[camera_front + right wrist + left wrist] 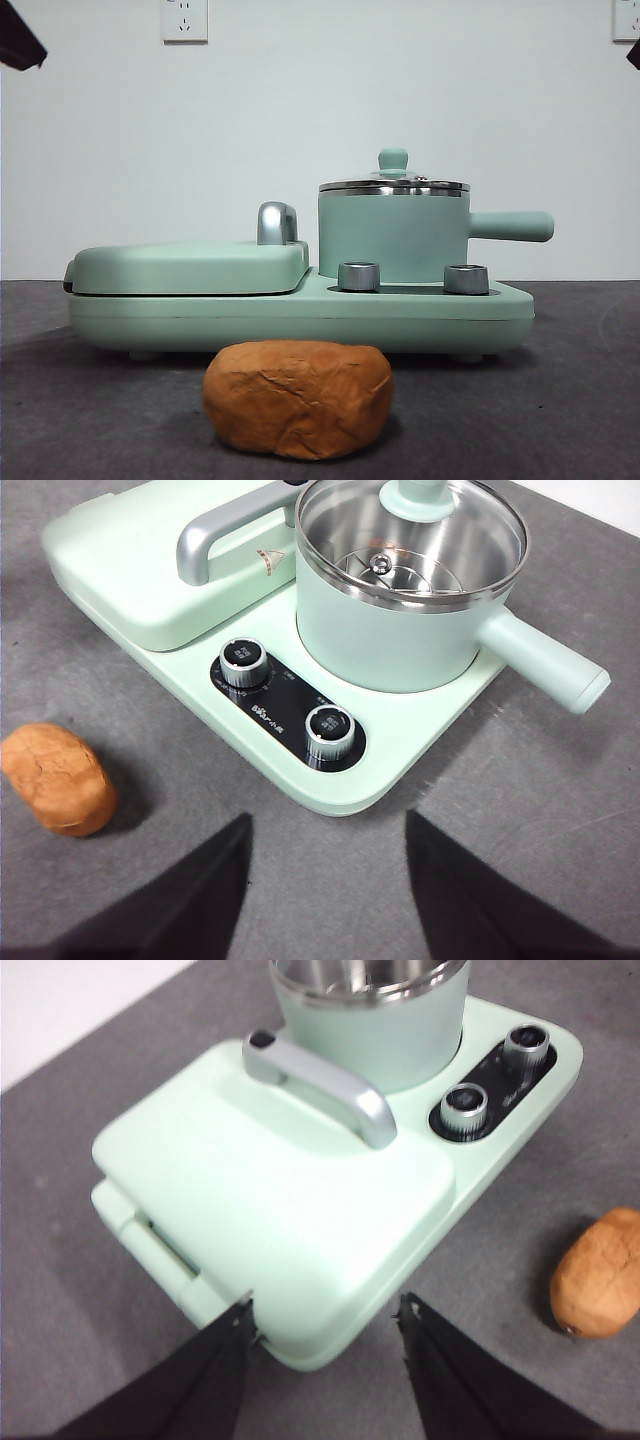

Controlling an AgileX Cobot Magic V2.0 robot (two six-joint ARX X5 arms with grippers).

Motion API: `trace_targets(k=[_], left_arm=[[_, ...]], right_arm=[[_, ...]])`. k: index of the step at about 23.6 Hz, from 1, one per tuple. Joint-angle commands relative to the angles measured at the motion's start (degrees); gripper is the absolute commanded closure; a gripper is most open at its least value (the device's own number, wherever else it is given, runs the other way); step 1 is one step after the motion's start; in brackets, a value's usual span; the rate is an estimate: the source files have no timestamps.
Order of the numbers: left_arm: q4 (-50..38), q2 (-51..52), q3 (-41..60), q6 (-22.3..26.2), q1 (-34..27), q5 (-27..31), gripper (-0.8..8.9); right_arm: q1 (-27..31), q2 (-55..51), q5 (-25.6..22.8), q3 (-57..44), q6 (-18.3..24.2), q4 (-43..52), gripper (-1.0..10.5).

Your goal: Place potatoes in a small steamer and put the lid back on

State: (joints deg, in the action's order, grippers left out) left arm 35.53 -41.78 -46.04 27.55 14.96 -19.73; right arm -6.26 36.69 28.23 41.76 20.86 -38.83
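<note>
Potato: on the table, just before the cooker base; narrower than the pot, should fit through the rim. Steamer: behind, glass lid still on, blocking entry. Panel lettering unreadable. Left gripper and right gripper: fingers wide, empty.

Steamer: matt mint body, polished steel rim. Lid: clear glass. Potato: rough, creased, dull skin. Knobs: ridged metal. Table: grey felt-like cloth.
</note>
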Motion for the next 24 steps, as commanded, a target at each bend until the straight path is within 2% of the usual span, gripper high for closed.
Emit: trace_targets(k=[1, 3, 6, 10, 14, 20, 24], left_arm=[[-2.0, -0.3, -1.4, 0.7, 0.7, -0.3, 5.6], [-3.7, -0.6, -1.4, -0.7, 1.1, -0.3, 5.59], [-8.5, -1.9, -1.4, -5.7, 1.9, 0.2, 5.59], [-17.8, -5.9, -1.4, -12.9, 3.7, 1.3, 5.59], [-26.7, -11.9, -1.7, -17.8, 6.2, 1.6, 5.6], [-35.1, -23.1, -5.2, -21.0, 10.5, 2.4, 5.6], [-37.9, -30.3, -9.1, -21.2, 12.7, 2.4, 5.6]], right_arm=[[-0.1, 0.3, -0.2, 1.1, 0.3, 0.2, 6.7], [-0.1, 0.3, -0.2, 1.1, -1.2, 0.2, 6.7], [-0.1, 0.3, -0.2, 1.1, -4.2, 0.3, 6.7], [-0.1, 0.3, -0.2, 1.1, -5.9, 0.3, 6.7], [-0.1, 0.3, -0.2, 1.1, -7.3, 0.7, 6.7], [-0.1, 0.3, -0.2, 1.1, -8.9, 1.5, 6.7], [-0.1, 0.3, -0.2, 1.1, -8.9, 1.5, 6.7]])
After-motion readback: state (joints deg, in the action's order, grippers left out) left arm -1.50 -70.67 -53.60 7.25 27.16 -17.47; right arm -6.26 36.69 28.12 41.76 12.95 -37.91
